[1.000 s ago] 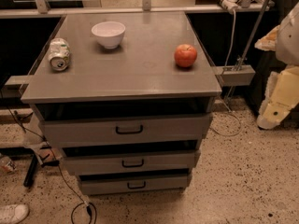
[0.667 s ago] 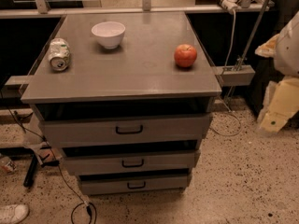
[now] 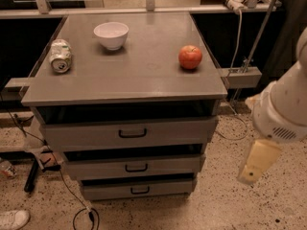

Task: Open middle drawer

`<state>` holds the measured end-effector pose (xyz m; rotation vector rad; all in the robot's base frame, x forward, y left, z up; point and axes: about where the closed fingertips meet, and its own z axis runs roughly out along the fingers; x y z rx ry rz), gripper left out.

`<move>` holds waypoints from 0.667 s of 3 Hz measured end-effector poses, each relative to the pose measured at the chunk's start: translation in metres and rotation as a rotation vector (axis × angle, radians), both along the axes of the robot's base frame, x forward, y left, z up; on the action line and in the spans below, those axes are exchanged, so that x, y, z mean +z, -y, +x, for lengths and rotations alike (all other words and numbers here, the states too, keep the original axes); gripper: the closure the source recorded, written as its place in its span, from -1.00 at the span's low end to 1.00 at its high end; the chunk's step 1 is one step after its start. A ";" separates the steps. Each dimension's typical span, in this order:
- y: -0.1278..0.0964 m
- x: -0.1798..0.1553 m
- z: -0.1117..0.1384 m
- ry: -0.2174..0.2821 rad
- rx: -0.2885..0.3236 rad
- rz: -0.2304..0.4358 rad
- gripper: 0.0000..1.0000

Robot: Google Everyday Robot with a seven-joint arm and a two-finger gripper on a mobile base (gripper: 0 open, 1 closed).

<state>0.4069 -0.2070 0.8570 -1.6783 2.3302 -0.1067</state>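
Observation:
The middle drawer point(image 3: 135, 166) is a grey flat front with a small black bar handle point(image 3: 136, 167) at its centre. It sits in a grey cabinet between a taller top drawer point(image 3: 128, 133) and a narrow bottom drawer point(image 3: 138, 189). All three fronts look pushed in, with a dark gap above each. My gripper point(image 3: 254, 163) hangs at the right of the view on a white arm point(image 3: 287, 104). It is beside the cabinet at about the cabinet top's height, well to the right of the handle and touching nothing.
On the cabinet top point(image 3: 129, 75) stand a white bowl point(image 3: 111, 34), a can lying on its side point(image 3: 61, 55) and a red apple point(image 3: 190, 57). Cables point(image 3: 79, 210) trail on the speckled floor at the left. A white shoe point(image 3: 12, 219) is at the bottom left.
The arm and gripper have come further into view from the right, moving down and left towards the cabinet. The drawers and the objects on top have not moved.

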 end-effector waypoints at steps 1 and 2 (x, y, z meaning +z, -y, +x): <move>-0.005 -0.057 -0.011 -0.085 -0.015 -0.024 -1.00; -0.004 -0.063 -0.015 -0.097 -0.018 -0.027 -1.00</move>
